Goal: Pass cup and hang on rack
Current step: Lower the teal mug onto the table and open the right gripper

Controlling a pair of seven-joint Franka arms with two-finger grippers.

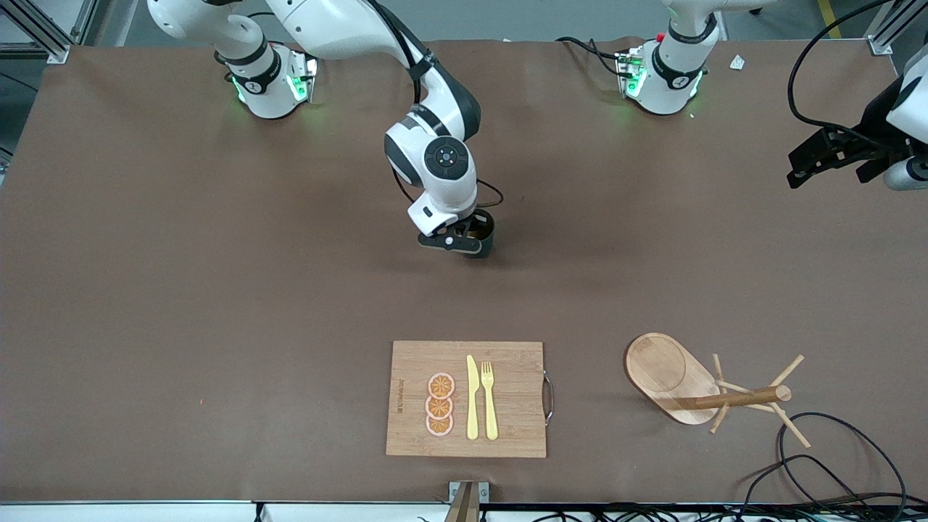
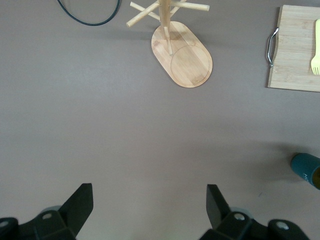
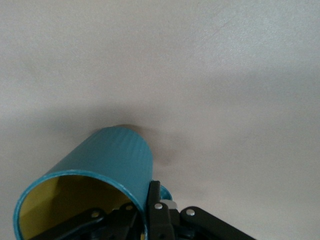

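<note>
The dark teal cup (image 1: pixel 484 233) with a yellowish inside is near the middle of the table, upright. My right gripper (image 1: pixel 470 238) is shut on its rim wall, one finger inside and one outside beside the handle, as the right wrist view shows on the cup (image 3: pixel 117 155) and gripper (image 3: pixel 142 202). I cannot tell whether the cup rests on the table or is just off it. The wooden rack (image 1: pixel 660 373) stands near the front camera toward the left arm's end; it also shows in the left wrist view (image 2: pixel 187 57). My left gripper (image 1: pixel 801 168) (image 2: pixel 150 192) is open, empty and waits in the air.
A wooden cutting board (image 1: pixel 507 428) with a metal handle, orange slices, a yellow knife and a fork lies near the front camera, beside the rack. Black cables (image 1: pixel 834 464) lie near the rack at the table's edge.
</note>
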